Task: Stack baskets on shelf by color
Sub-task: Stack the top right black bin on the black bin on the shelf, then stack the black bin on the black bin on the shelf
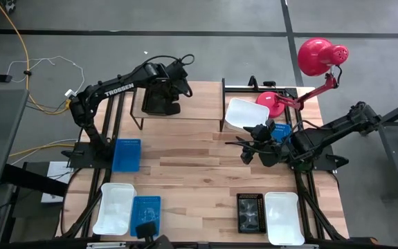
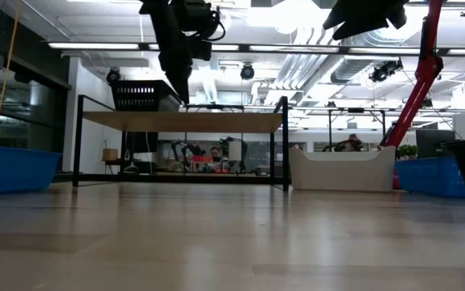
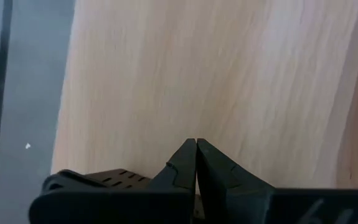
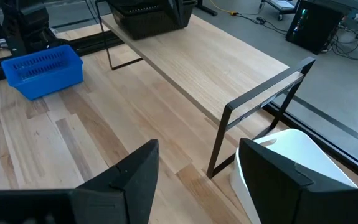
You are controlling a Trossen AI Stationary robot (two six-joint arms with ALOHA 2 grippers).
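My right gripper [image 4: 194, 180] hangs over the middle of the table [image 1: 199, 173] with its fingers spread and nothing between them. Just ahead stands the near corner of the shelf [image 4: 216, 68], with a white basket [image 4: 297, 158] on the tabletop beside its leg. Farther off, a blue basket [image 4: 42, 71] sits on the table. At the shelf's far end my left gripper [image 3: 196, 163], fingers pressed together, is beside a black basket [image 1: 160, 102] on the board; whether it touches I cannot tell. More baskets line the table's front edge.
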